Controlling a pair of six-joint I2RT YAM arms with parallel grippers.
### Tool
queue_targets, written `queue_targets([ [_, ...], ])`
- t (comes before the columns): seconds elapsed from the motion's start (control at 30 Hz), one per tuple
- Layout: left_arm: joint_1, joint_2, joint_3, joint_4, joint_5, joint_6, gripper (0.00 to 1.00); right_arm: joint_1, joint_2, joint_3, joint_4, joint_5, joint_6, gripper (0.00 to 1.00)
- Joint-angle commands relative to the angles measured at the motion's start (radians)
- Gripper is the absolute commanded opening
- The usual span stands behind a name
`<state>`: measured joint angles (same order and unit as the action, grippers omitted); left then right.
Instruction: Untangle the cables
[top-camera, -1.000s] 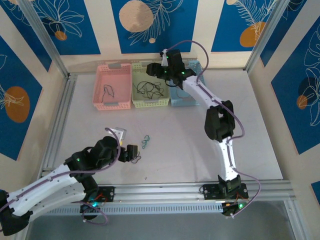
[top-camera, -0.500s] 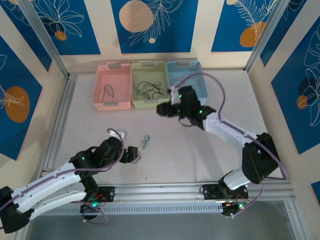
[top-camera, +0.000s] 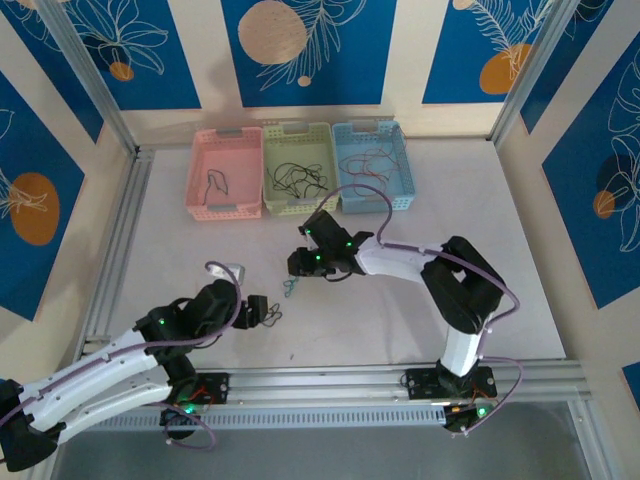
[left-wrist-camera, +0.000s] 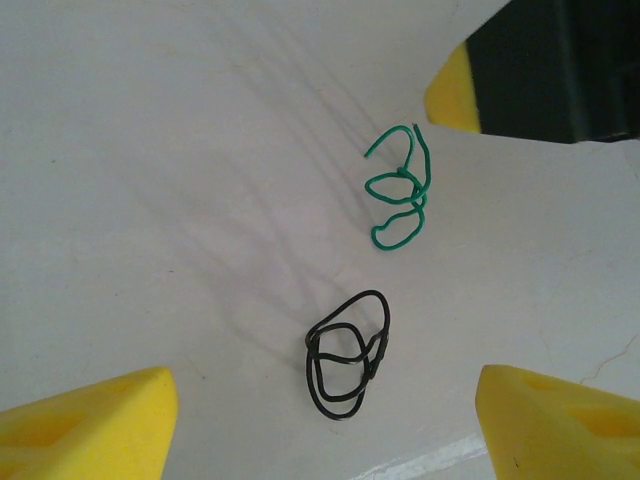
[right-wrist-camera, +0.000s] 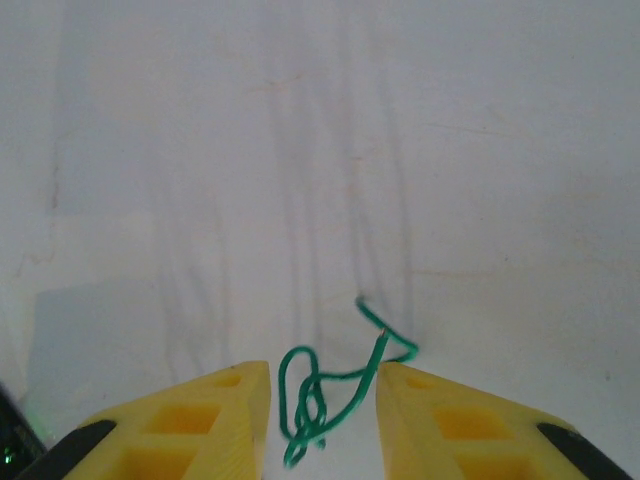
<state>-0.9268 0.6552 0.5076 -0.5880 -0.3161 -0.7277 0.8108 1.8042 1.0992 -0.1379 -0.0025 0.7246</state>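
Right arm: we are seeing it reaching leftward across the middle of the tabletop (top-camera: 500, 230), elbow bent, with its tool (right-wrist-camera: 323, 375) pointing down at the surface.
Right tool: it is standing partly spread, with a yellow finger on either side of the green cable (right-wrist-camera: 312, 400). A gap is showing and nothing is being pinched.
Left arm: it is lying low over the near-left corner, with its tool (left-wrist-camera: 325, 380) aiming toward the centre.
Left tool: it is gaping wide, and the black cable (left-wrist-camera: 345, 355) is lying untouched between its fingers.
Loose cables: we are counting two, one green and one black, lying curled in loops near each other but apart.
Baskets: we are counting three sitting side by side at the far edge: pink basket (top-camera: 200, 160), yellow-green basket (top-camera: 298, 205) and blue basket (top-camera: 400, 165).
Basket contents: one black strand is lying in the pink one, black strands in the yellow-green one and red-orange strands in the blue one. These are too fine for us to count.
In the way: the right tool is crowding just beside the green cable.
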Motion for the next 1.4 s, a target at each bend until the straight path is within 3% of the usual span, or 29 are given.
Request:
queue_targets([
  [0.0, 0.006, -0.008, 0.005, -0.019, -0.014, -0.003, 0.78, 0.001, 0.039, 0.048, -0.044, 0.003, 0.075, 0.33],
  [0.53, 0.016, 0.009, 0.003, 0.004, 0.003, 0.02, 0.79, 0.048, 0.094, 0.096, -0.135, 0.049, 0.122, 0.31],
  [0.77, 0.018, 0.009, -0.005, 0.02, 0.017, 0.028, 0.79, 0.036, 0.099, 0.099, -0.099, 0.05, 0.125, 0.04],
  [0.83, 0.018, 0.008, -0.006, 0.036, 0.027, 0.034, 0.79, 0.034, 0.055, 0.074, -0.055, 0.053, 0.124, 0.0],
  [1.03, 0.02, 0.001, 0.014, 0.089, 0.078, 0.071, 0.8, 0.001, -0.174, -0.057, 0.077, 0.043, 0.126, 0.0],
  [1.37, 0.02, -0.001, 0.063, 0.303, 0.388, 0.155, 0.82, -0.148, -0.629, -0.259, 0.195, -0.072, 0.208, 0.0],
])
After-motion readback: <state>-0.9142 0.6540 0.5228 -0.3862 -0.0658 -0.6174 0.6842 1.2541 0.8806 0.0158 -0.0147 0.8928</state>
